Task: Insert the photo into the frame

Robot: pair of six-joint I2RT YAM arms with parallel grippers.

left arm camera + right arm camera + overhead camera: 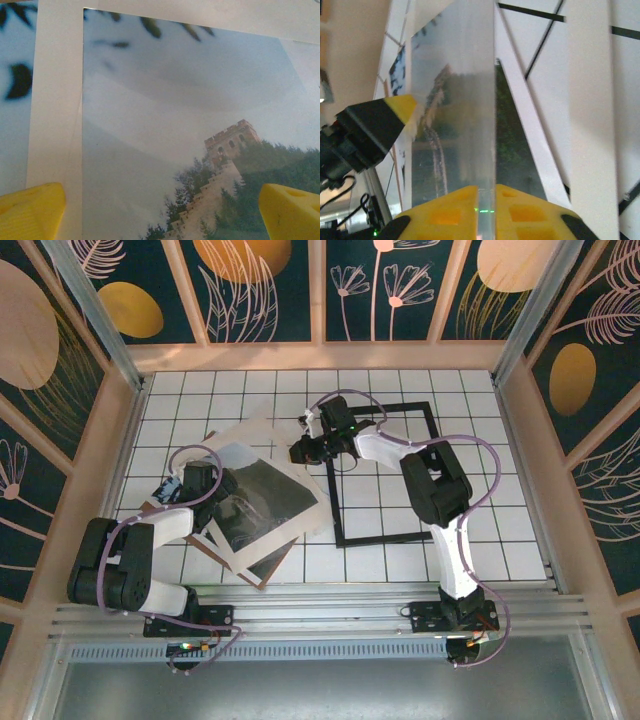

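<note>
White tiled table (500, 440), cream mat border (305, 502), brown backing board (262, 575), floral walls (260, 290)

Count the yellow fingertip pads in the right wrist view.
3: two yellow pads side by side at the bottom edge, pinching a thin clear sheet; a third pad tipping a black finger at mid-left. Others possibly hidden.

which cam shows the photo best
top external: the photo is seen nearly whole, lying flat just left of the frame. left wrist gives a close patch of its sky, tower and wall; right wrist gives a steep, glare-washed strip of it.
</note>
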